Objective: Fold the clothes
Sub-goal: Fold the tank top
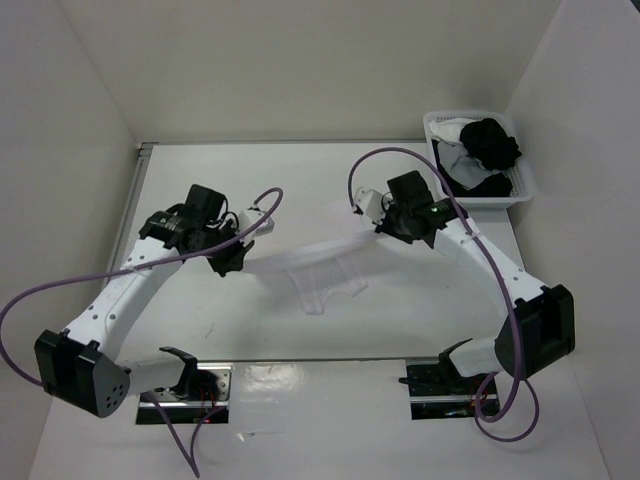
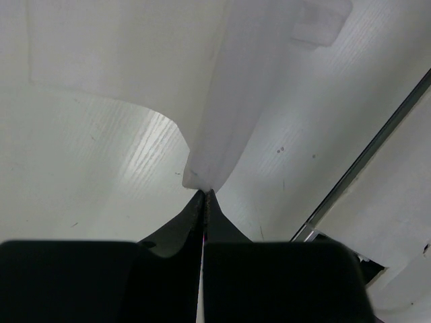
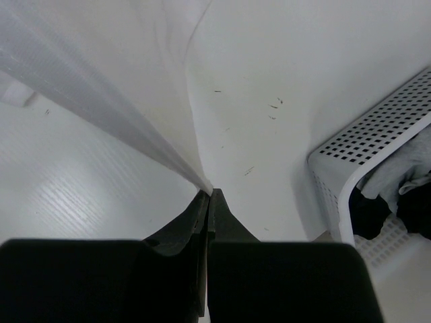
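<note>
The clothes are one thin white garment (image 1: 315,272), held off the table and stretched between my two grippers, with its middle sagging toward the near side. My left gripper (image 1: 230,262) is shut on the garment's left end. In the left wrist view its black fingertips (image 2: 205,194) pinch a bunched corner of the cloth (image 2: 222,101). My right gripper (image 1: 378,230) is shut on the right end. In the right wrist view its tips (image 3: 208,193) clamp a taut edge of the fabric (image 3: 101,74), which fans away to the upper left.
A white lattice basket (image 1: 503,202) with black and white clothing in it stands at the far right corner, also close on the right in the right wrist view (image 3: 377,141). White walls enclose the table. A metal rail (image 2: 377,141) marks the table's left edge.
</note>
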`<state>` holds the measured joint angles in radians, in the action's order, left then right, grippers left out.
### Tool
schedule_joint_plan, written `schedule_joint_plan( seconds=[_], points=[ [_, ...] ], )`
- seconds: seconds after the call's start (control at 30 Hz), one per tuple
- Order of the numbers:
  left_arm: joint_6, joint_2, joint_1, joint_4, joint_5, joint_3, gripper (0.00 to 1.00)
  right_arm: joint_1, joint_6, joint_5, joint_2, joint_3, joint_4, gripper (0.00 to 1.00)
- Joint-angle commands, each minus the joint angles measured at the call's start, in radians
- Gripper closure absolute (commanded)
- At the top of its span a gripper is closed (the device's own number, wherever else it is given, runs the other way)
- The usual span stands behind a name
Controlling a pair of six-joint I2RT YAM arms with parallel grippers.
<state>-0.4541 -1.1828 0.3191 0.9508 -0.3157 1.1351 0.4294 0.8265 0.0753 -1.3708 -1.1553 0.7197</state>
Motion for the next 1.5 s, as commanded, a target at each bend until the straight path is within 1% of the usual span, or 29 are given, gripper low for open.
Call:
schedule_joint_plan(
  seconds=[0.0,0.23,0.37,0.5,0.57,0.6,0.63,0.7,0.73,0.93,1.13,1.2,1.23,1.27,1.3,1.33,1.37,1.4,1.43,1.47],
  points=[
    [-0.034,-0.044,0.017,0.017,0.0,0.029,1.0,-0.003,0.04,0.012,0.012,0.017,-0.028,1.0],
    [-0.052,-0.141,0.087,0.017,-0.031,0.029,1.0,-0.046,0.062,-0.011,-0.037,-0.003,-0.028,1.0],
    [-0.052,-0.15,0.109,0.005,-0.054,0.02,1.0,-0.046,0.083,-0.02,-0.047,0.006,-0.019,1.0],
    [-0.061,-0.159,0.12,0.005,-0.054,-0.001,1.0,-0.046,0.103,-0.045,-0.056,0.006,0.039,1.0],
    [-0.07,-0.169,0.12,0.005,-0.063,-0.001,1.0,-0.046,0.103,-0.055,-0.067,0.006,0.056,0.97],
    [-0.081,-0.169,0.129,0.005,-0.072,-0.001,0.99,-0.046,0.103,-0.055,-0.067,0.006,0.078,0.91],
    [-0.081,-0.169,0.129,0.015,-0.072,-0.001,0.96,-0.046,0.114,-0.065,-0.067,0.006,0.078,0.89],
    [-0.092,-0.178,0.138,0.025,-0.083,-0.001,0.92,-0.046,0.114,-0.065,-0.067,0.006,0.087,0.86],
    [-0.103,-0.19,0.138,0.037,-0.083,0.008,0.88,-0.046,0.128,-0.065,-0.067,0.006,0.104,0.84],
    [-0.113,-0.239,0.169,0.069,-0.083,0.026,0.86,-0.046,0.149,-0.054,-0.067,-0.012,0.15,0.83],
    [-0.113,-0.23,0.169,0.069,-0.082,0.035,0.86,-0.046,0.167,-0.065,-0.067,-0.012,0.196,0.82],
    [-0.084,-0.203,0.169,0.019,-0.037,0.035,0.87,-0.046,0.157,-0.065,-0.054,-0.012,0.164,0.82],
    [-0.039,-0.186,0.169,-0.013,-0.01,0.035,0.88,-0.046,0.146,-0.065,-0.045,-0.012,0.143,0.8],
    [-0.014,-0.146,0.169,-0.05,0.019,0.02,0.88,-0.046,0.132,-0.078,-0.045,-0.001,0.085,0.75],
    [0.015,-0.126,0.169,-0.138,0.056,0.008,0.88,-0.055,0.093,-0.103,-0.045,-0.001,0.049,0.74],
    [0.069,-0.107,0.169,-0.183,0.135,-0.021,0.86,-0.055,0.07,-0.118,-0.045,-0.001,0.017,0.72],
    [0.092,-0.08,0.169,-0.225,0.174,-0.037,0.86,-0.064,0.045,-0.135,-0.059,-0.01,-0.03,0.7],
    [0.115,-0.08,0.169,-0.294,0.209,-0.049,0.85,-0.076,0.021,-0.153,-0.098,-0.024,-0.051,0.63],
    [0.135,-0.08,0.16,-0.32,0.263,-0.049,0.85,-0.077,-0.034,-0.19,-0.126,-0.04,-0.066,0.63],
    [0.173,-0.08,0.144,-0.342,0.283,-0.061,0.83,-0.09,-0.062,-0.203,-0.157,-0.078,-0.08,0.62]
  ],
)
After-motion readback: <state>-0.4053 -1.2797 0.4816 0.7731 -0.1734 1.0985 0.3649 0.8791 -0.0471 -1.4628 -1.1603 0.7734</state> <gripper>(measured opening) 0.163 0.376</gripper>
